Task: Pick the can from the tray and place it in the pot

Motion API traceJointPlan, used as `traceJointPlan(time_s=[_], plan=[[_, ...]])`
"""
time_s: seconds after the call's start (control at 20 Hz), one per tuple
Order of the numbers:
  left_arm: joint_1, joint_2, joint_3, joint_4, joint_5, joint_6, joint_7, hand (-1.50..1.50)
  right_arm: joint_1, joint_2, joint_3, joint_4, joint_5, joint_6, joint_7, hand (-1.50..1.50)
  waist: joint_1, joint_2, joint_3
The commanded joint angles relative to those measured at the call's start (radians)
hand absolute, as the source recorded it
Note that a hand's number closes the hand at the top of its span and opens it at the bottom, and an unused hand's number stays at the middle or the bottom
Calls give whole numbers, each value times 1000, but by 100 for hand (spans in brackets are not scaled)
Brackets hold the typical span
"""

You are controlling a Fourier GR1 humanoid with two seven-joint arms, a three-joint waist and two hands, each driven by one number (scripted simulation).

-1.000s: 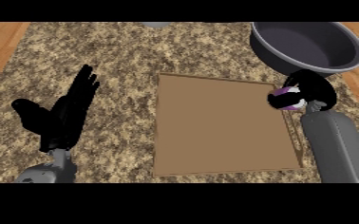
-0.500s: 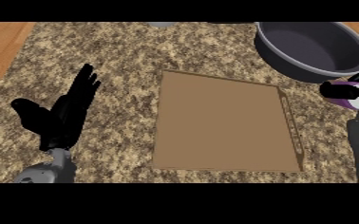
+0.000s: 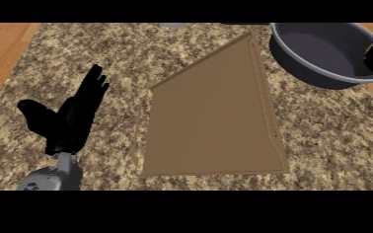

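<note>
Moved: tray [image 3: 218,123] is now showing skewed, its far right corner pointing up beside the pot [image 3: 320,54]; right hand [image 3: 368,59] is sitting further off to the right.
Right hand: only 1 dark sliver is showing at the pot's right side; grip cannot be told.
Can: not showing; its place cannot be told.
Left hand [image 3: 73,118]: resting open at near left, holding nothing.

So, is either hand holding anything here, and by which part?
The left hand is open and holds nothing. Of the right hand only a dark sliver shows beside the pot, so its hold cannot be told; no can shows.
</note>
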Motion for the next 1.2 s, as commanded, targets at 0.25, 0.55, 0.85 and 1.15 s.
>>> traceJointPlan(time_s=[0.25,0.55,0.85,1.15], plan=[[-20,13,14,-18,18,-26,30,0,-338,-40,-7,320,0,-54,-35,150,22,7,1],[-39,-19,-6,46,-19,-8,-28,0,-431,-86,-86,634,-13,-185,-126,150,23,11,1],[-30,-5,5,42,5,-37,-21,0,-525,-131,-145,947,-19,-335,-228,150,36,17,2],[-39,-36,-17,40,-20,-9,-20,0,-574,-151,-124,1171,-3,-347,-332,150,43,20,2]])
